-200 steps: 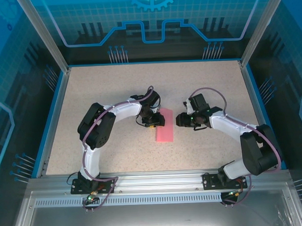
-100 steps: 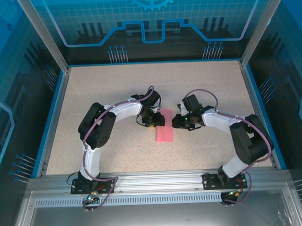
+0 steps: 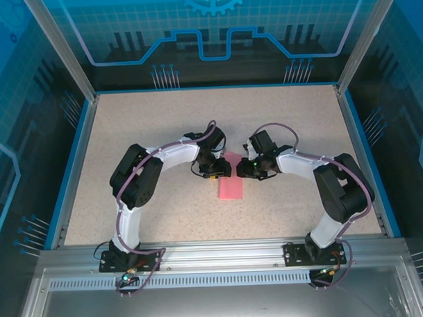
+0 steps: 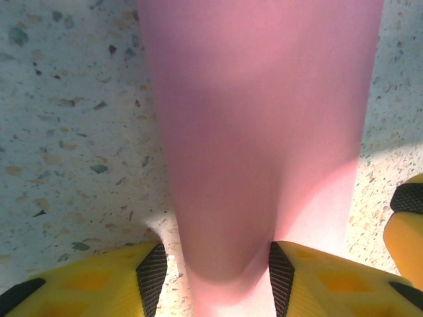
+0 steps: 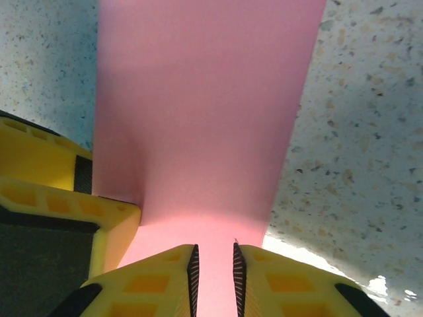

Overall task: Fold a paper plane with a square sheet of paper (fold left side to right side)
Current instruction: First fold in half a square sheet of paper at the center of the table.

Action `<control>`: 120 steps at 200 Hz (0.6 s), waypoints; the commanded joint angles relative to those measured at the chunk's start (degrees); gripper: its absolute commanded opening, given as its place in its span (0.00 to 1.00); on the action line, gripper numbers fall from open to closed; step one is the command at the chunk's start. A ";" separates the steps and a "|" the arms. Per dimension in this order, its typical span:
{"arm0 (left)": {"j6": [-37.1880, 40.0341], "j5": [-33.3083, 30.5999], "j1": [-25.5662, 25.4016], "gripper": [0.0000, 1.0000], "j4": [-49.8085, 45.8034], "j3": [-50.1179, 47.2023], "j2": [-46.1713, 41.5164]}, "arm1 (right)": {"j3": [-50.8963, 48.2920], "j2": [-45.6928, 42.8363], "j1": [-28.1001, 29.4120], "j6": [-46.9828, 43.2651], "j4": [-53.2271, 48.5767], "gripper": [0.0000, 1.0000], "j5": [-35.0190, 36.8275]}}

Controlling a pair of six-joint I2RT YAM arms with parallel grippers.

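- Top view: left claw [image 3: 214, 170] and right claw [image 3: 240, 170] face each other, tips close, near the far end of the pink sheet [image 3: 230, 187]. The left claw is at its left edge, the right claw at its right edge. The sheet is a narrow strip on the speckled table [image 3: 127, 133], running from between the claws back toward the arm bases.
- Left wrist: left claw [image 4: 217, 277] is part open over the sheet's left edge. The right black pad is over the paper, the left one just off its edge; the paper widens ahead of the tips. A right claw finger [image 4: 406, 224] sits just right of the sheet.
- Right wrist: right claw [image 5: 213, 272] has its jaws nearly together, and pink fills the slim gap between the pads [image 5: 192, 271]. Can't tell if it's pinching the paper or just over it. The sheet [image 5: 205, 99] runs straight ahead of the tips. A left claw finger [image 5: 46, 178] touches its left edge.
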 commanded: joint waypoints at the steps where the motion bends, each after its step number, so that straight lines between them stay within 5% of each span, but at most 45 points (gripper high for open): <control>1: 1.78 0.10 -1.95 0.50 0.03 -0.61 4.75 | 0.25 -2.66 0.55 1.00 -1.75 0.24 3.65; 120: 1.21 -0.38 -1.95 0.51 -0.62 -0.17 5.62 | -2.38 -4.70 -1.18 2.20 -0.89 0.23 1.18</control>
